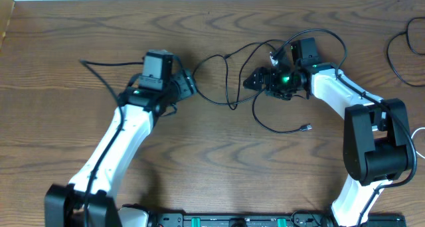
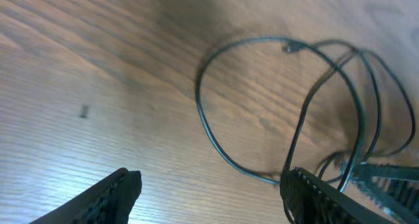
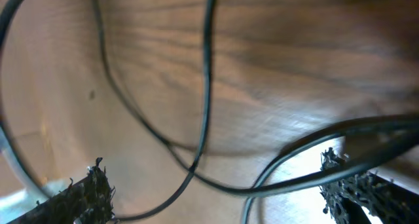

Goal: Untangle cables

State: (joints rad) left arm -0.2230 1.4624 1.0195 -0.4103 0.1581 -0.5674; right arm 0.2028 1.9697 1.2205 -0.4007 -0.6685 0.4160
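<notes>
Poised over the desk's [image 1: 66, 28] middle: left claw [image 2: 211, 181] released beside the cables [image 2: 200, 109], right claw [image 3: 215, 168] spread astride them to separate.

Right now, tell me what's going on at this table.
Two robot arms are working on a tangle of black cables lying on the wooden table between them. The left gripper is open beside the loops, holding nothing. The right gripper is open wide on the other side, with strands running through its jaws but not clamped. The cables look crossed over each other, with one plug end lying free nearer the right arm.
</notes>
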